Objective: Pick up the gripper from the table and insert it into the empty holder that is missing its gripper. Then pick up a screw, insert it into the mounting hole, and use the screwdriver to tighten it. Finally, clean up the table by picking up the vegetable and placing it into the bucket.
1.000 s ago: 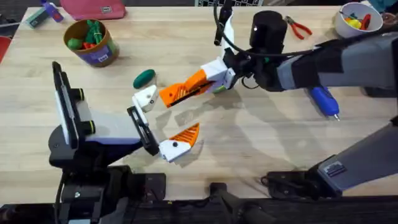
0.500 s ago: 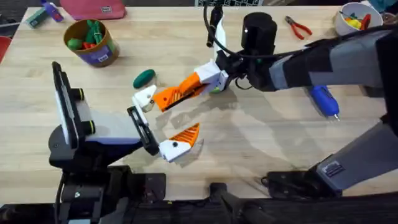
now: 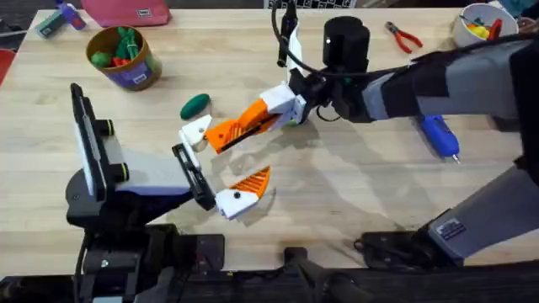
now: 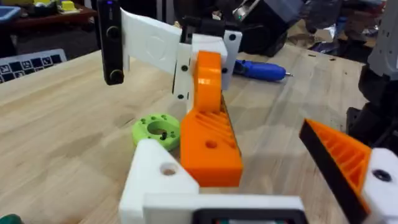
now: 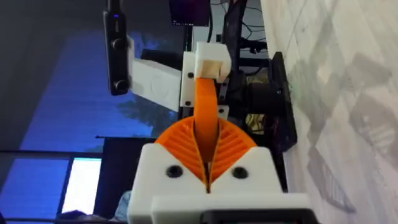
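Observation:
My right gripper (image 3: 250,120) reaches across the table, shut on the orange gripper (image 3: 221,133). It holds that wedge against the white holder (image 3: 198,132), which is the bare finger of my left gripper (image 3: 221,160). My left gripper is open; its other finger carries an orange pad (image 3: 251,182). In the left wrist view the orange gripper (image 4: 210,140) lies alongside the holder (image 4: 158,177). The dark green vegetable (image 3: 195,105) lies just beyond the holder. At the far left stands the bucket (image 3: 123,57). The blue screwdriver (image 3: 440,136) lies at the right.
A green disc (image 4: 155,129) lies on the wood behind the wedge. Red-handled pliers (image 3: 404,37) and a white bowl (image 3: 482,25) sit at the far right. A pink pouch (image 3: 126,12) is at the far left edge. Bare wood spans the front right.
My right arm has carried the orange gripper a little to the left, closer against the white holder. The left arm has not moved.

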You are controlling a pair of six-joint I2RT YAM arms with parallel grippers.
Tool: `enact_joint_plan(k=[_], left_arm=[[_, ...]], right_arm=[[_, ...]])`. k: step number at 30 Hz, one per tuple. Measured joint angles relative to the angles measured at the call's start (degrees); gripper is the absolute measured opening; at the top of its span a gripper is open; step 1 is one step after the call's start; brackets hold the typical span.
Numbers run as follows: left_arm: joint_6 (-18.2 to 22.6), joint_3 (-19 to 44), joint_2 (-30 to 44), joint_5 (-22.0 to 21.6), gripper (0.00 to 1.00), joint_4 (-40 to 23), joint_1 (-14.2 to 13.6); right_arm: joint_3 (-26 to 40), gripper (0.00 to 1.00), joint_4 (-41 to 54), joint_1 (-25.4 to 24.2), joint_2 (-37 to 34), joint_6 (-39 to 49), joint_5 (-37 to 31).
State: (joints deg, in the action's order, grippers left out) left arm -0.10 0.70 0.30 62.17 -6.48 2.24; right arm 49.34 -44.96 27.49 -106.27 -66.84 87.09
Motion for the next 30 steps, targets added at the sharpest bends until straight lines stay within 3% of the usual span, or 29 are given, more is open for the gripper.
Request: enact_joint_plan(k=[30], left_arm=[[0.5, 0.0, 0.0, -0.3, 0.988, 0.0, 0.3]], right_arm=[[3.2, 0.009, 1.3, 1.9, -1.6, 3.8, -3.9]])
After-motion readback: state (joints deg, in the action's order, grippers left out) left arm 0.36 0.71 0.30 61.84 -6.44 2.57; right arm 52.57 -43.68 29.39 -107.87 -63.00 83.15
